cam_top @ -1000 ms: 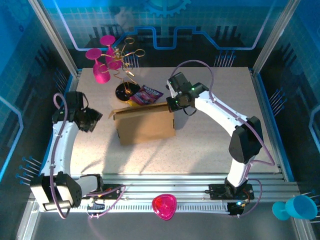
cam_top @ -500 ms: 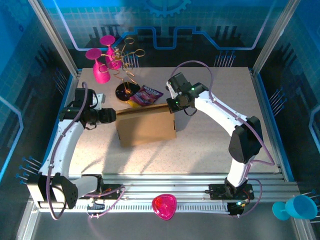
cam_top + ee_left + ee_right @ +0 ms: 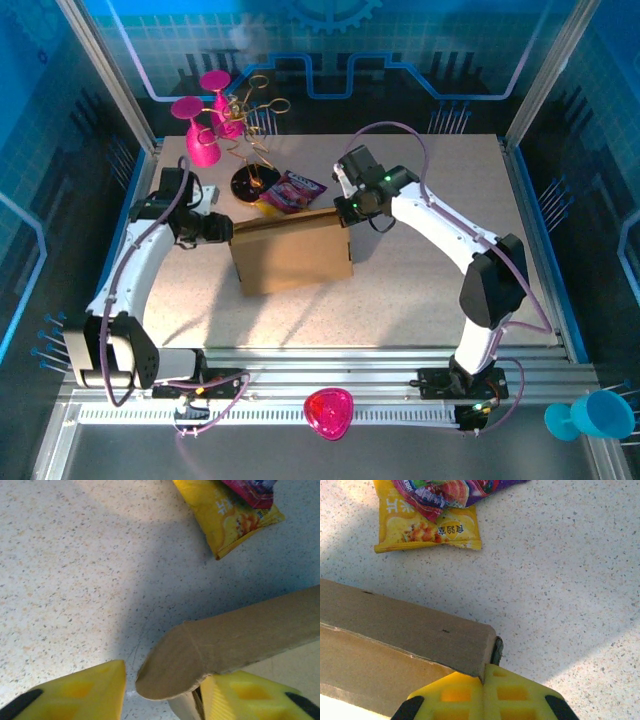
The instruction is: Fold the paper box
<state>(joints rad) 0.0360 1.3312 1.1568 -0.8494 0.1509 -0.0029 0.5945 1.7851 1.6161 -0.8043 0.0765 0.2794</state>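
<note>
The paper box (image 3: 290, 252) stands near the middle of the counter (image 3: 420, 300). It is an upright brown cardboard box with a narrow strip running along its upper edge. The left hand (image 3: 222, 230) is at the box's upper left corner and the right hand (image 3: 346, 208) at its upper right corner, so the two arms meet that strip from either end.

From the left wrist I see the yellow fingers (image 3: 75, 690) standing apart, with a rounded cardboard tab (image 3: 175, 665) at the end of the strip poking down between them. The tab overlaps the finger at lower right. A sliver of counter shows between the tab and the finger at lower left, so this hand is parted rather than clamped.

From the right wrist, the two yellow pads (image 3: 450, 692) are pressed flat together, closed, right under the corner of the cardboard strip. I can't tell whether any cardboard is caught between them.

Just above the box lie two snack packets, a purple one over a yellow one, near the strip but apart from it. Toward the upper left stand a gold wire rack (image 3: 250, 182) on a black disc and pink goblets (image 3: 203, 148). On the rail at the bottom sits a pink dish (image 3: 329, 413), and a blue cup (image 3: 590, 415) sits at the lower right.
</note>
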